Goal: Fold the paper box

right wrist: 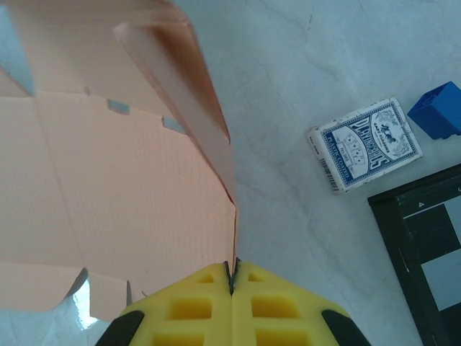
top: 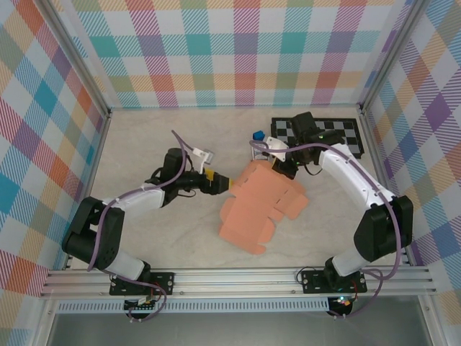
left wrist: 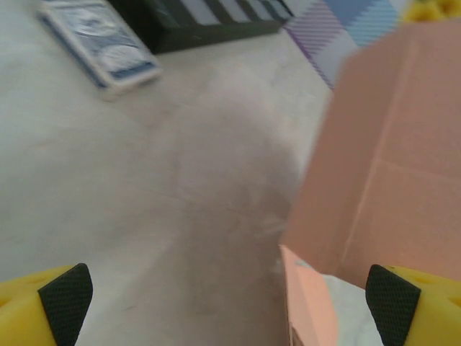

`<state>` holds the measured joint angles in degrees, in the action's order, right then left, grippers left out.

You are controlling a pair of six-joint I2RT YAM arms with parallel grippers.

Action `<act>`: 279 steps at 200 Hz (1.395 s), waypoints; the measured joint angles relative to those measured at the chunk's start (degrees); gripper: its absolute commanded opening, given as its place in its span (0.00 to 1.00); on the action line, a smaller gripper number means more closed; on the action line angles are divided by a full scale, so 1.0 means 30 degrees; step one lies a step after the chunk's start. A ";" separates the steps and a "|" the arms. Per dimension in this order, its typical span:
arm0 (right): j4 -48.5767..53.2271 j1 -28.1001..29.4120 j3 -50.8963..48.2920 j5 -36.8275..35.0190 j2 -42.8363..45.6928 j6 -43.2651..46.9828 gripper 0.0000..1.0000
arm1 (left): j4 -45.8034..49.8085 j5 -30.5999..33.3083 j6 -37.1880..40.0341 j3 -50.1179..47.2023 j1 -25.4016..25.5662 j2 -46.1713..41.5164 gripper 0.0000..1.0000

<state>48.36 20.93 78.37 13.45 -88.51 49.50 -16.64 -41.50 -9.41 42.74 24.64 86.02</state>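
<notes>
My yellow right fingers (right wrist: 194,313), bottom centre of frame, pinch the edge of the salmon-orange creased cardboard paper box (right wrist: 108,187), while my left fingers (left wrist: 50,306) gape wide beside it.

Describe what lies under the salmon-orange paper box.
Under the paper box, the pale table shows through its cut-outs and below its lifted edge. Anything beneath the flat middle is covered.

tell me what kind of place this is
Most likely a robot lab test cell: plaid panels wall in the table, a left arm and right arm are bolted to a rail, and a checkerboard lies at the back.
</notes>
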 measured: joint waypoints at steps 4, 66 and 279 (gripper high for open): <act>-0.0073 -0.0073 -0.0058 0.0029 -0.0066 0.0102 0.01 | -0.0146 -0.0051 0.0000 -0.0051 0.0204 0.0000 1.00; -0.0590 -0.0867 -0.0284 0.0576 -0.0597 0.0321 0.02 | -0.1632 0.0051 -0.0284 -0.0962 0.0969 -0.0029 1.00; -0.0051 0.0299 -0.0925 -0.0903 -0.1129 0.3322 0.05 | 0.5588 -0.0721 0.5406 0.5690 0.2499 0.3155 0.40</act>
<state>48.21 21.82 75.59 10.74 -91.90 59.46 0.12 -43.66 6.81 59.81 32.14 95.48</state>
